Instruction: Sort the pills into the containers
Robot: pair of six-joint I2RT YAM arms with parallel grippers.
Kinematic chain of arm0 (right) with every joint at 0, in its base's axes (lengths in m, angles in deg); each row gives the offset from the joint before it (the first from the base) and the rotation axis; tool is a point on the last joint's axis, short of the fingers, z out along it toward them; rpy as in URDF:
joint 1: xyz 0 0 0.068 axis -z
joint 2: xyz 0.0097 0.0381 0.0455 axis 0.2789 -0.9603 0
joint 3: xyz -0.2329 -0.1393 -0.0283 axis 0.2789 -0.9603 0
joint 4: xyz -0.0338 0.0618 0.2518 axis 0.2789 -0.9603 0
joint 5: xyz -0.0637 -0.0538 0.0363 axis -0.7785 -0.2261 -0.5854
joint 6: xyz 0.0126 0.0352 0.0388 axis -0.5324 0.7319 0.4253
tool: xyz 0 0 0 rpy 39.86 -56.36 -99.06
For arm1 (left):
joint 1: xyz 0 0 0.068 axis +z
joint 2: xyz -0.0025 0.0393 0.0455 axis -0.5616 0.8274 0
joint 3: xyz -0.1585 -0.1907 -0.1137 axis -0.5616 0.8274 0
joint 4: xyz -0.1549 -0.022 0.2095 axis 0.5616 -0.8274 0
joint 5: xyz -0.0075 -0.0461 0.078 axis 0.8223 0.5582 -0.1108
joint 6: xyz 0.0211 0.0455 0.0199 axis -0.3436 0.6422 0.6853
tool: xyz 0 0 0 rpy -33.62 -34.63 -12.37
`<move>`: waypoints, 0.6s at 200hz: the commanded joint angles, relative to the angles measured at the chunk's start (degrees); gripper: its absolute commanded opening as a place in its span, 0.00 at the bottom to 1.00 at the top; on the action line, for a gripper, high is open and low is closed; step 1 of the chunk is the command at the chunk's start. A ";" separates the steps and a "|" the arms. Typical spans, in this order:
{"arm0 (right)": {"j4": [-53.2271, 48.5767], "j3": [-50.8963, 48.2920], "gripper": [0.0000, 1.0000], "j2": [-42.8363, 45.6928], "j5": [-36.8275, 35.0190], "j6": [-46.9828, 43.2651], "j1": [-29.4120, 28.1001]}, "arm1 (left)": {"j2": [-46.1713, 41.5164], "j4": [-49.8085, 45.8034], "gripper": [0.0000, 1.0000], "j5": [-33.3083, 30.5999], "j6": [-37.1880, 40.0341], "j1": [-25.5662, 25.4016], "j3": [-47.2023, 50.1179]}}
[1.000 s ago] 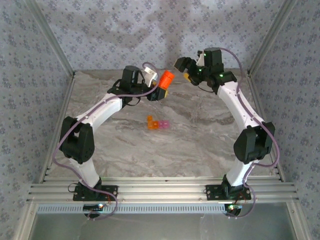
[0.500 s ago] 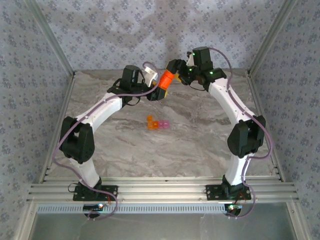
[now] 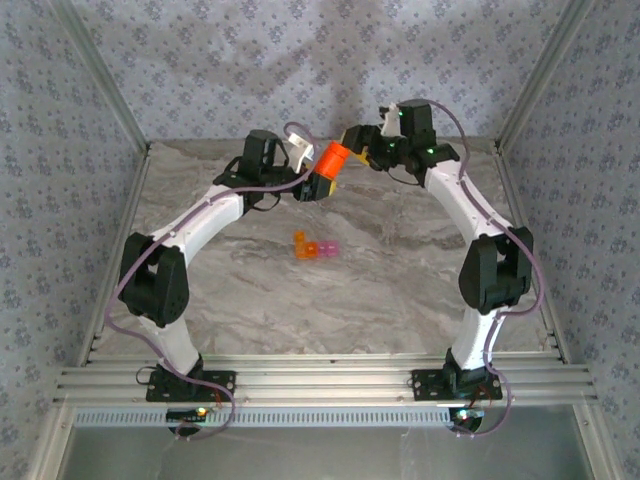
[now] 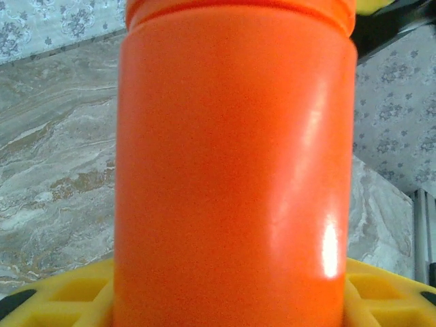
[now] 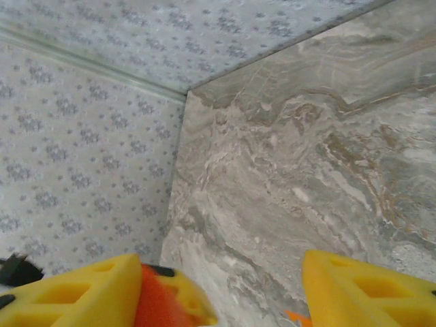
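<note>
From above, the left claw (image 3: 321,184) is clamped on the lower part of an orange bottle (image 3: 332,158). It holds the bottle tilted in the air over the far part of the bench (image 3: 400,290), about midway along the far edge. The right claw (image 3: 358,145) is right at the bottle's upper end, meeting it from the other side. The containers (image 3: 313,246), one orange and one pink and joined together, lie on the bench near its middle, well apart from both claws.

On the left wrist camera the bottle (image 4: 231,170) stands up close. Its base is wedged between the two yellow pads (image 4: 61,300), and these are part-way closed, as far as its body allows. The cap (image 4: 238,8) is at the top edge.

On the right wrist camera the right claw (image 5: 255,293) has its yellow pads (image 5: 75,293) standing well apart, with bare bench (image 5: 306,136) between them. An orange surface (image 5: 155,303) lies against the inner side of one pad, and a sliver of orange shows by the other. I cannot tell whether they pinch it.
</note>
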 commanded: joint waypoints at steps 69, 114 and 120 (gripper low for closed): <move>-6.58 4.50 0.78 3.94 -6.70 5.46 -2.10 | -1.23 -0.54 0.00 1.37 3.41 -0.24 -2.79; -8.06 6.08 0.82 3.07 -9.18 5.82 -4.16 | -1.32 -0.75 0.00 0.71 3.79 -0.44 -2.66; -8.16 6.16 0.82 2.93 -9.20 5.82 -4.28 | -1.32 -0.75 0.00 0.76 3.81 -0.44 -2.61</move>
